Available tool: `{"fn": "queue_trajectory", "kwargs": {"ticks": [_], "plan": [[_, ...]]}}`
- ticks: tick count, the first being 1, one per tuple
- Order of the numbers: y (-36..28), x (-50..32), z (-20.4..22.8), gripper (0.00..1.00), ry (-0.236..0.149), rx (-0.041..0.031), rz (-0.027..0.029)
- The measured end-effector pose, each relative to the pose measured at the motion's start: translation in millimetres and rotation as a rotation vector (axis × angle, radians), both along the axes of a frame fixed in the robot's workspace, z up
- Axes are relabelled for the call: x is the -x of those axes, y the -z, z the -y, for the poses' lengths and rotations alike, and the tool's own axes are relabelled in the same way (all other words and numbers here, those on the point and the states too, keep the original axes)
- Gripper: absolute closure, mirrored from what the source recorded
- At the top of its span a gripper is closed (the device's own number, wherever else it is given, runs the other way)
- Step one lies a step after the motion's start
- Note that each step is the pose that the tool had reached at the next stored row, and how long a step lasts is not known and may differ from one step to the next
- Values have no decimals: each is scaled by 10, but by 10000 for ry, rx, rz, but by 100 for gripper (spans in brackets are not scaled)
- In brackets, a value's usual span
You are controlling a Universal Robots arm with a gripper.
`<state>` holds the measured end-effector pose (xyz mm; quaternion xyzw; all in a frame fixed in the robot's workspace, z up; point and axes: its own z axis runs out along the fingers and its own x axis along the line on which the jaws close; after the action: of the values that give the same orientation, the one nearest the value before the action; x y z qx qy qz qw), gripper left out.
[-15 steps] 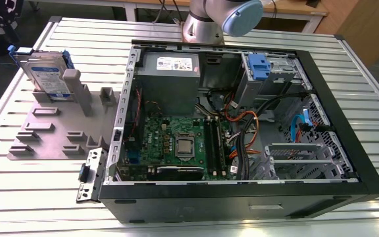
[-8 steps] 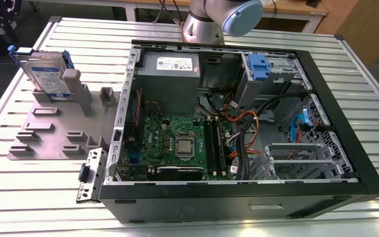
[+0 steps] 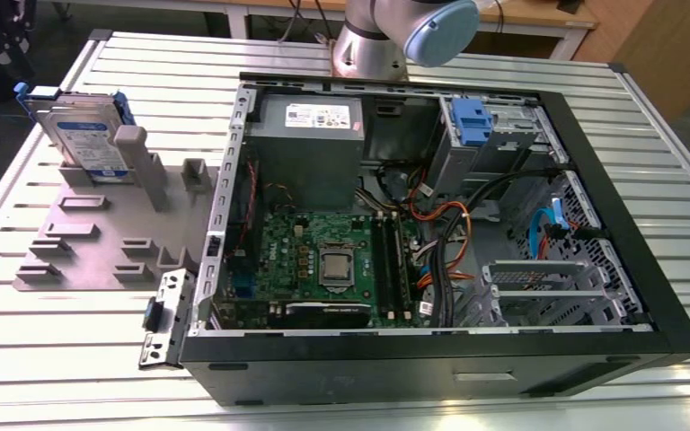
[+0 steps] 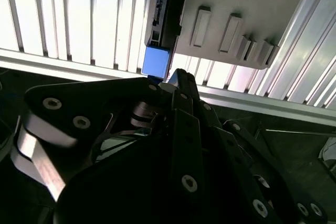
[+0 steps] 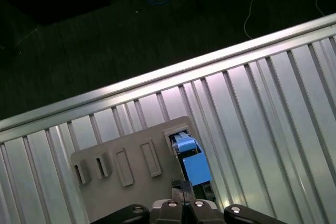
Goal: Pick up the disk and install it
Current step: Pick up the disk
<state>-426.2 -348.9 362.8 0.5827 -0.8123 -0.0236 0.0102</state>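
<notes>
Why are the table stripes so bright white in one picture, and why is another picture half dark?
In the second wrist view, light glares off the ribbed silver metal table, washing its slats white. In the first wrist view, the dark floor beyond the table is unlit, nearly black. The exterior view is evenly lit.

A ribbed aluminium table [image 3: 69,359] spread across the exterior view. On it, at the left of the frame, lay a flat grey slotted holder plate [image 3: 93,238]. Just beside that, an open black computer case [image 3: 381,359] lay on its side, covering the middle and right.
</notes>
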Motion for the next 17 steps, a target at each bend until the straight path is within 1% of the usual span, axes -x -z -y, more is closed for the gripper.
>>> {"fn": "queue_trajectory", "kwargs": {"ticks": [17], "plan": [[1,0,0,89,-26,-5,2]]}}
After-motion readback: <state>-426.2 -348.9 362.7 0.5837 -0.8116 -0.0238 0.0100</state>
